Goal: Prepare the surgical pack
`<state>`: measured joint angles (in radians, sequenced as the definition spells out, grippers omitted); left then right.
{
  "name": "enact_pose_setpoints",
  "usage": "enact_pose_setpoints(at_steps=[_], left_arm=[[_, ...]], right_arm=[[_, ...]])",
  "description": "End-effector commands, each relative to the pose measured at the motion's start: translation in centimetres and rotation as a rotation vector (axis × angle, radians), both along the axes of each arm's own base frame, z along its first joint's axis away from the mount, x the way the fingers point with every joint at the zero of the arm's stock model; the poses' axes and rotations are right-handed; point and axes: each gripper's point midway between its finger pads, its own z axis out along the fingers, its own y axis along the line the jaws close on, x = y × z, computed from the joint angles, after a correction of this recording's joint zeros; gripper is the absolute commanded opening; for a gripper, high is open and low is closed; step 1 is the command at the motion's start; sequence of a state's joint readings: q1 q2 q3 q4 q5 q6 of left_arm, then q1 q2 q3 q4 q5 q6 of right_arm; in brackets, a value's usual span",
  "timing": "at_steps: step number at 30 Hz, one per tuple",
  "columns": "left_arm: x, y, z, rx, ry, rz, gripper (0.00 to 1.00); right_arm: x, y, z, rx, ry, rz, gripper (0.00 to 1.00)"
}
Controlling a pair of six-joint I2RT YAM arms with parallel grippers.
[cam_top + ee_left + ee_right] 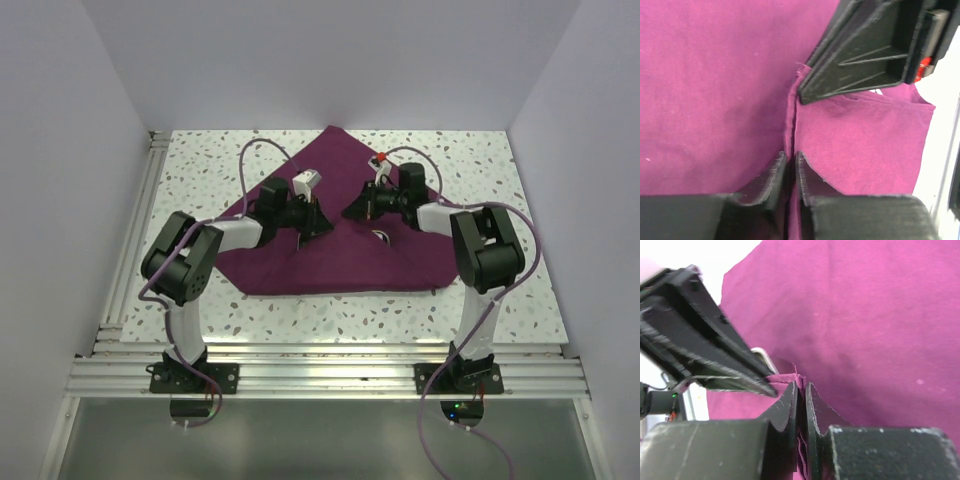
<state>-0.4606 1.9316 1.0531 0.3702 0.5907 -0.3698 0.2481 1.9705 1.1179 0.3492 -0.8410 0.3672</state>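
The surgical pack is a plum-purple cloth lying flat on the speckled table, folded to a rough triangle with its point toward the back wall. Both grippers meet over its middle, tip to tip. My left gripper has its jaws almost together on a raised ridge of the cloth. My right gripper is shut on the same pinched fold, with cloth bunched between its fingers. Each wrist view shows the other gripper's black fingers close by.
The speckled table shows around the cloth. An aluminium rail runs down the left side and another crosses the near edge at the arm bases. White walls close in the back and both sides.
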Motion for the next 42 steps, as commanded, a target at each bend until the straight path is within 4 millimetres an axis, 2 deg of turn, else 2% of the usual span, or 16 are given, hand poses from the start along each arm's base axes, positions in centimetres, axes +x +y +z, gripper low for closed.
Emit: enact_pose_setpoints(at_steps=[1, 2, 4, 5, 7, 8, 10, 16, 20, 24, 31, 32, 36, 37, 41, 42], left_arm=[[1.1, 0.3, 1.7, 0.011, -0.077, 0.026, 0.24], [1.3, 0.6, 2.5, 0.013, -0.098, 0.048, 0.27], [1.2, 1.5, 2.5, 0.032, -0.108, 0.09, 0.38], [0.8, 1.9, 3.0, 0.032, -0.122, 0.103, 0.41], [1.0, 2.5, 4.2, 0.026, -0.158, 0.146, 0.5], [0.9, 2.7, 4.2, 0.028, -0.161, 0.153, 0.52], [1.0, 3.0, 4.5, 0.031, -0.17, 0.169, 0.57], [1.1, 4.2, 5.5, 0.051, -0.2, 0.23, 0.6], [1.5, 5.4, 4.9, 0.099, -0.184, 0.297, 0.6], [2.2, 7.2, 4.3, 0.138, -0.162, 0.379, 0.6], [2.4, 10.0, 5.0, 0.185, -0.184, 0.51, 0.64], [2.3, 10.3, 4.9, 0.193, -0.182, 0.523, 0.64], [2.2, 11.7, 5.2, 0.219, -0.168, 0.576, 0.65], [2.4, 12.7, 5.7, 0.23, -0.173, 0.621, 0.65], [1.5, 16.4, 5.4, 0.256, -0.096, 0.726, 0.67], [1.5, 18.2, 6.0, 0.256, -0.102, 0.783, 0.68]], right_arm=[[1.7, -0.3, -0.7, -0.051, 0.005, -0.026, 0.0], [1.7, -0.4, -1.3, -0.059, 0.021, -0.026, 0.0], [1.9, -0.4, -1.8, -0.076, 0.04, -0.028, 0.0], [1.8, -0.5, -2.8, -0.089, 0.073, -0.028, 0.0], [2.2, -0.3, -3.0, -0.093, 0.078, -0.022, 0.0], [2.0, -0.4, -4.1, -0.107, 0.11, -0.025, 0.0], [2.4, -0.4, -4.4, -0.115, 0.119, -0.022, 0.0], [2.0, 0.0, -6.8, -0.117, 0.197, 0.009, 0.0], [1.6, 0.1, -8.1, -0.123, 0.238, 0.027, 0.0], [1.1, 0.4, -8.8, -0.101, 0.269, 0.049, 0.0], [0.8, 0.4, -10.0, -0.109, 0.314, 0.056, 0.0], [0.1, 0.2, -10.6, -0.121, 0.355, 0.059, 0.0], [-0.1, 0.3, -10.9, -0.114, 0.388, 0.07, 0.0], [-0.2, 0.3, -11.0, -0.116, 0.399, 0.068, 0.0], [-0.7, 0.4, -11.8, -0.104, 0.479, 0.072, 0.0], [-1.0, 0.5, -11.9, -0.092, 0.504, 0.073, 0.0]])
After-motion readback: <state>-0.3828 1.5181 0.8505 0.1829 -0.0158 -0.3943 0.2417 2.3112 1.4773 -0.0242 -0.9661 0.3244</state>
